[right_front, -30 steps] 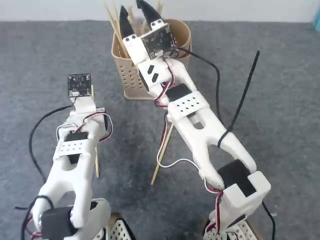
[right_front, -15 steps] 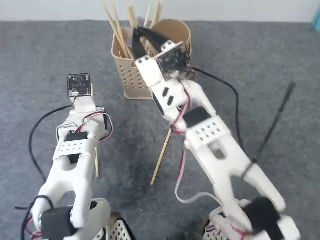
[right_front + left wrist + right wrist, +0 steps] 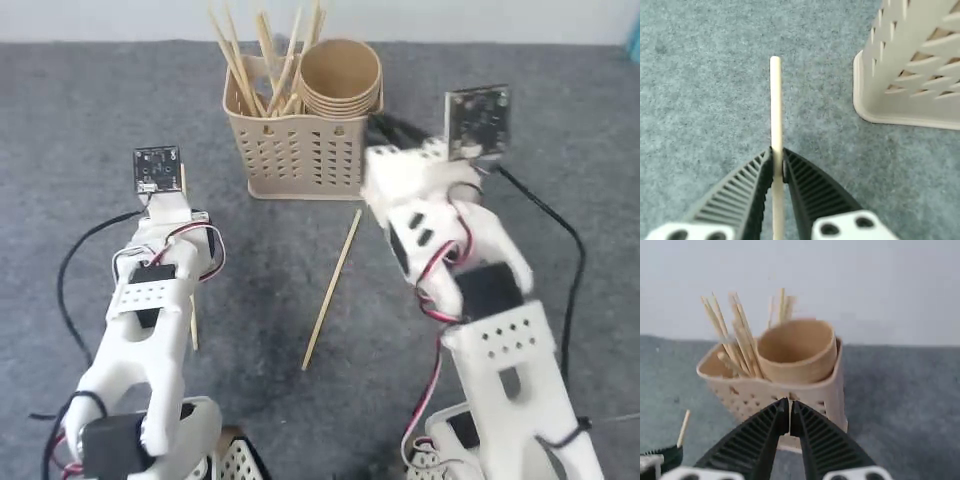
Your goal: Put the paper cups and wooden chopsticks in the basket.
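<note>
Pinching mid-length should suit the light, stiff loose chopstick near the basket; left gripper clamps a second chopstick, right gripper closed, empty.

Counter: grey, felt-like covering that runs back to a pale wall.

Directly on it:
- basket, upright, at the far middle, close to the wall.
- loose chopstick, flat, between the two arms. It lies aslant, its far end near the basket's front corner but not touching it.
- second chopstick, running along the inner side of the left arm and partly hidden under it. Cannot tell whether it touches the covering.
- black cable, looping on the counter's left part.
</note>
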{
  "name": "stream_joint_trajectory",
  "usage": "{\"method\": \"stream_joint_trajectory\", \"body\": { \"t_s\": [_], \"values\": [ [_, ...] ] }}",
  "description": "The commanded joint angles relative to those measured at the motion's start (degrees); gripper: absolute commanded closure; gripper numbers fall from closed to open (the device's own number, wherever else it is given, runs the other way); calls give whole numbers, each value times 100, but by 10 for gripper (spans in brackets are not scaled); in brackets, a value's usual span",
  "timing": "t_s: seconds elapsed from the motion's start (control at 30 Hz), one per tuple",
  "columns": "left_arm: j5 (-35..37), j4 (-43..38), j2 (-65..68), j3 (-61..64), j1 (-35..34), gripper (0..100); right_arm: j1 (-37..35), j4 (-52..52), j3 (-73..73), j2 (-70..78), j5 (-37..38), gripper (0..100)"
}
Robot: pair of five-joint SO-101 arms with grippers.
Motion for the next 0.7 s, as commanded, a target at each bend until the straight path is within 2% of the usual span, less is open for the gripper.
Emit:
{"method": "stream_joint_trajectory", "body": {
  "t_s": [0.0,0.3,0.47,0.6,0.67],
  "values": [
    [0,-158,-308,-22,26,987,92,549,413,-382,-141,982],
    [9,-158,-325,-22,18,987,57,532,2435,-514,-149,982],
    [9,-193,-360,-22,62,987,84,-708,3543,-514,-105,980],
    [18,-642,-360,75,44,987,84,-1736,4246,-523,-62,979],
    [18,-1011,-369,145,9,987,92,-1974,4378,-523,211,979]
  ]
}}
